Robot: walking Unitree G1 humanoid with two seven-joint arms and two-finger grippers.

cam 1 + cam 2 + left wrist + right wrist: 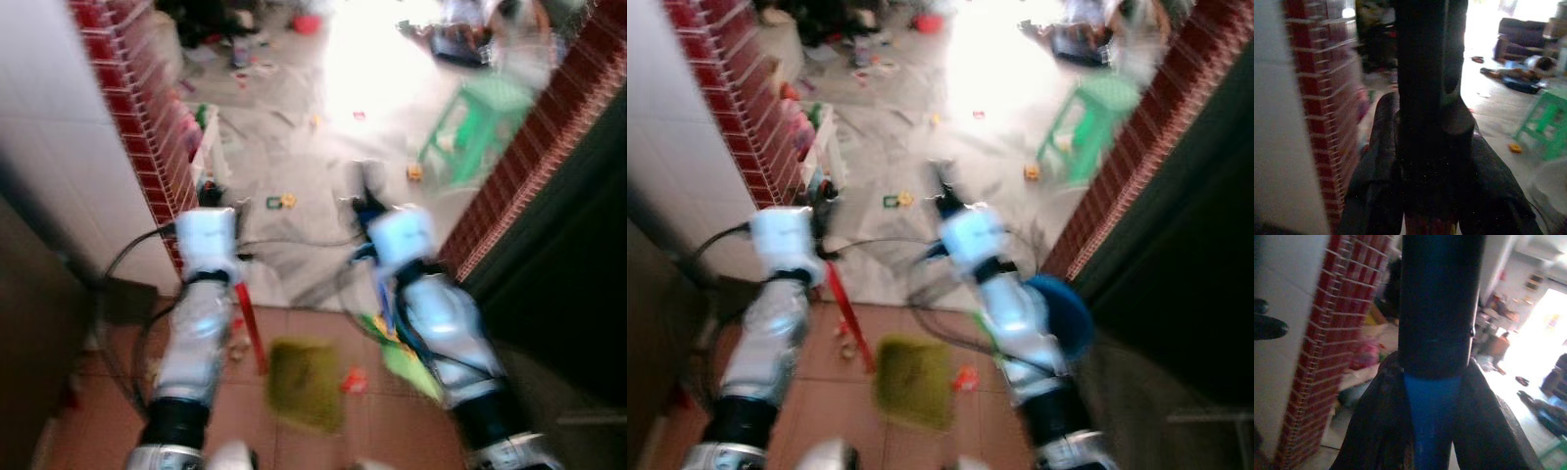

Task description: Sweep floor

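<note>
Jaws clamped: left gripper (pixel 1425 161) pinches the red dustpan handle (pixel 251 328), right gripper (pixel 1432 401) the blue broom handle (pixel 1431 426), both carried upright for sweeping ahead.

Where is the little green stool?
The green stool stands on the pale floor ahead on the robot's right, just past the red brick wall on that side, with a small yellow toy beside it.
</note>
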